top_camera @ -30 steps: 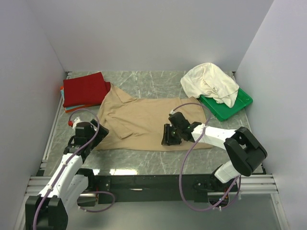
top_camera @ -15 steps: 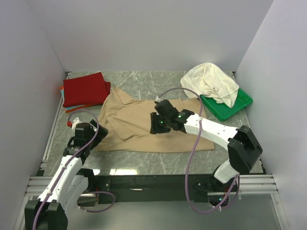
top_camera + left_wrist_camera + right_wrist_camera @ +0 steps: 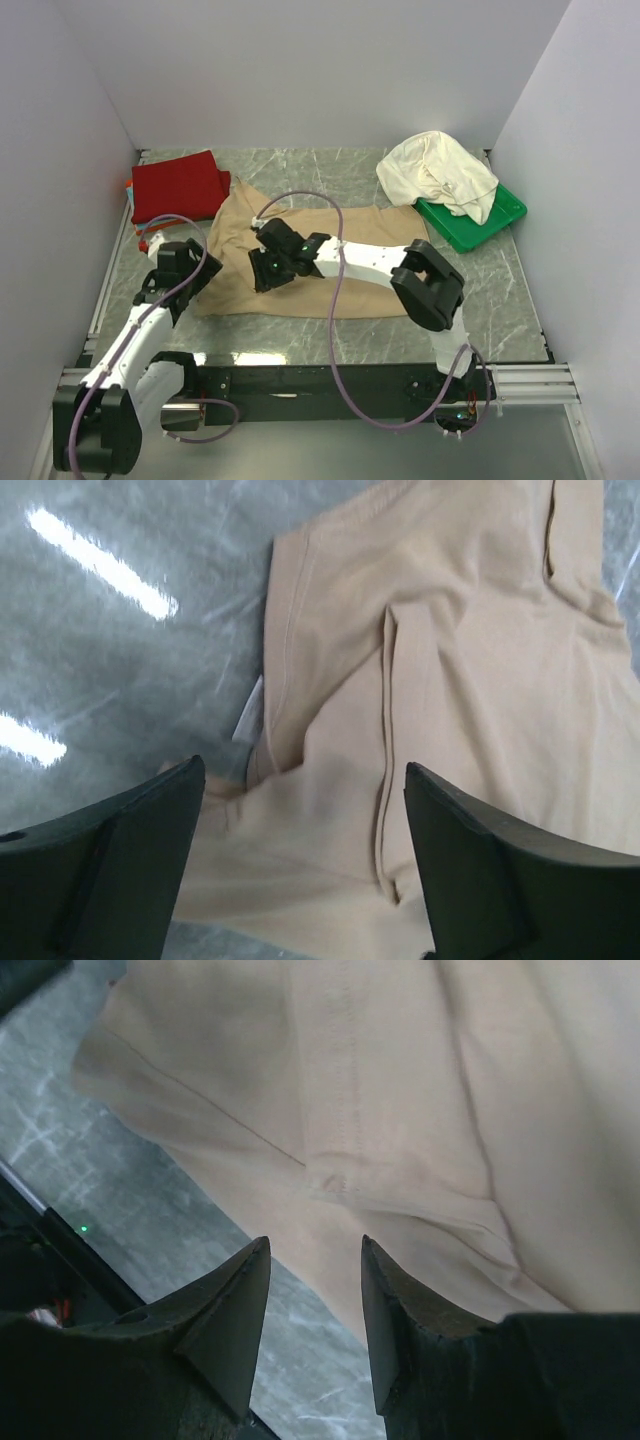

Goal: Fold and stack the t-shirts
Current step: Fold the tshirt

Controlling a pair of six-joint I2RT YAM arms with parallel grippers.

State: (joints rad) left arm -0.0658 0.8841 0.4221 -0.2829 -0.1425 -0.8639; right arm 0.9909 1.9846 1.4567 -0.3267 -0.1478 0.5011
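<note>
Top external view: the right gripper [image 3: 315, 1250] stands partly open, gripping nothing; the tan t-shirt [image 3: 400, 1110] lies spread just beneath it; the left gripper [image 3: 305, 770] gapes wide over that shirt's sleeve; ahead of it sits the folded red t-shirt [image 3: 178, 185]; well behind the right gripper, the cream t-shirt [image 3: 437, 170] is heaped on a green tray [image 3: 462, 236].

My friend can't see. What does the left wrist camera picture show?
A wrinkled tan t-shirt lies on a grey marble table with bright light streaks. The left fingers, dark and spread wide open, hover over the shirt's corner, holding nothing.
</note>
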